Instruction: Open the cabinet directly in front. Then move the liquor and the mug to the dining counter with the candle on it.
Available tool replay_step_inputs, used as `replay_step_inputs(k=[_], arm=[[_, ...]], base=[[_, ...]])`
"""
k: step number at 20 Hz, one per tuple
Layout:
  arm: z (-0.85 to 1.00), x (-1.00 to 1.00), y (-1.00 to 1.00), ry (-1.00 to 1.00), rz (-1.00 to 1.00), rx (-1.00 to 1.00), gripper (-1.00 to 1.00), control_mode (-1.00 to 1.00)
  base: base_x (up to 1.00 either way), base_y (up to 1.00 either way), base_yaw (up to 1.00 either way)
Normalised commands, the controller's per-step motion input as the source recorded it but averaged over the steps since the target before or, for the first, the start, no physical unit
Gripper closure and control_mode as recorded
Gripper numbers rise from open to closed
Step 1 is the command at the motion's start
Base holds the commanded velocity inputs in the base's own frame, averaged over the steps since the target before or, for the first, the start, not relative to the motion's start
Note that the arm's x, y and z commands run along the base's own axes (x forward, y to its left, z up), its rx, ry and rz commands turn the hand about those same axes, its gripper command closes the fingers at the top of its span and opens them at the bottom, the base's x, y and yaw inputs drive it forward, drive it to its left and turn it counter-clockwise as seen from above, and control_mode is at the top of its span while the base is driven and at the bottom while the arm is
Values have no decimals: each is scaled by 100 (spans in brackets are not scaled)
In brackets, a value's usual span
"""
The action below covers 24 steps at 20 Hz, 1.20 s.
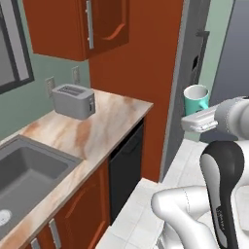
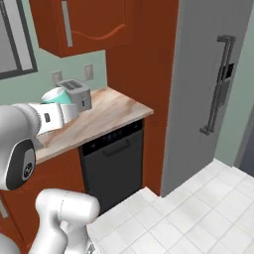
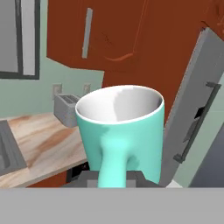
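The gripper [image 3: 114, 177] is clamped on the handle of the teal mug [image 3: 120, 131], holding it upright in the air with its white inside showing. The mug sits just beyond the fingers, off the end of the marble worktop [image 1: 97, 131] near the grey fridge [image 2: 208, 89]. White tiled floor [image 2: 188, 208] lies open below, and the cabinet [image 1: 78, 26] hangs above the toaster [image 1: 74, 100].

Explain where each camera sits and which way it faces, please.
Left base view: behind the arm's left, facing sink, toaster, counter; white arm lower right, mug held.
Right base view: behind the arm's right, facing dishwasher, refrigerator; arm lower left.
Hand view: on the hand, along the gripper, shut on the mug's handle.
Shared: toaster, mug, cabinet.
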Motion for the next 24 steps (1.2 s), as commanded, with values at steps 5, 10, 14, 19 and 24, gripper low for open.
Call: replay_step_inputs(k=[5, 10, 14, 19, 24], arm=[[0, 0, 0, 0, 0, 0, 100, 100], [0, 0, 0, 0, 0, 0, 100, 100], [0, 0, 0, 0, 0, 0, 100, 100], [0, 0, 0, 0, 0, 0, 100, 100], [0, 0, 0, 0, 0, 0, 100, 100]], base=[[-10, 0, -34], [-10, 0, -35], [-11, 0, -36], [-12, 0, -37], [-11, 2, -37]])
